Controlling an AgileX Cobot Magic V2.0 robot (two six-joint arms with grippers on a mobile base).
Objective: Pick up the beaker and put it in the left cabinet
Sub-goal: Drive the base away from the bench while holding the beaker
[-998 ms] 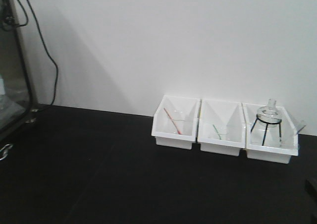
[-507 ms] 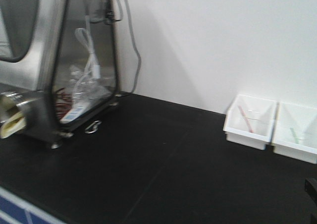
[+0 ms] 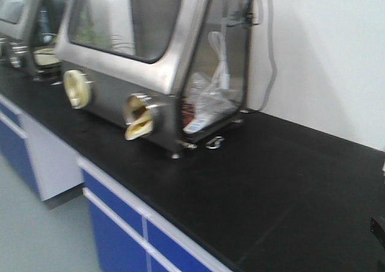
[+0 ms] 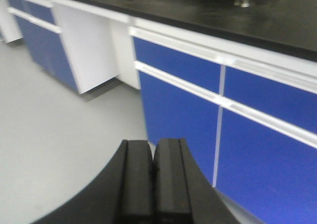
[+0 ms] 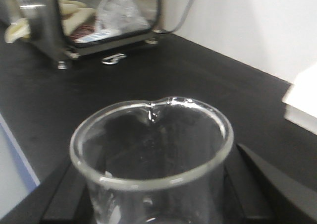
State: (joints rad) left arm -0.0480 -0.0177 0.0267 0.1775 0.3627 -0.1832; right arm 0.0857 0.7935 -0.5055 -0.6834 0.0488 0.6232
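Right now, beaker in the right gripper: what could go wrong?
1. The beaker is smooth glass pinched at its sides by the right gripper; a jolt could slip it.
2. The glovebox and white bin sit nearby; a swing may clip them.
3. The left cabinet is in view, but drop-off is unconfirmed.

Cannot see below the upper wall of the beaker (image 5: 151, 144), cut by the near edge of the right wrist view. Can see of the right tool (image 5: 153, 199) only black flanks either side of the glass. Cannot make out the bin (image 5: 303, 102), clipped at right. See just the tips of the left tool (image 4: 153, 179), pressed together. Cannot tell the blurred clutter inside the box (image 3: 108, 100), itself cropped at top.
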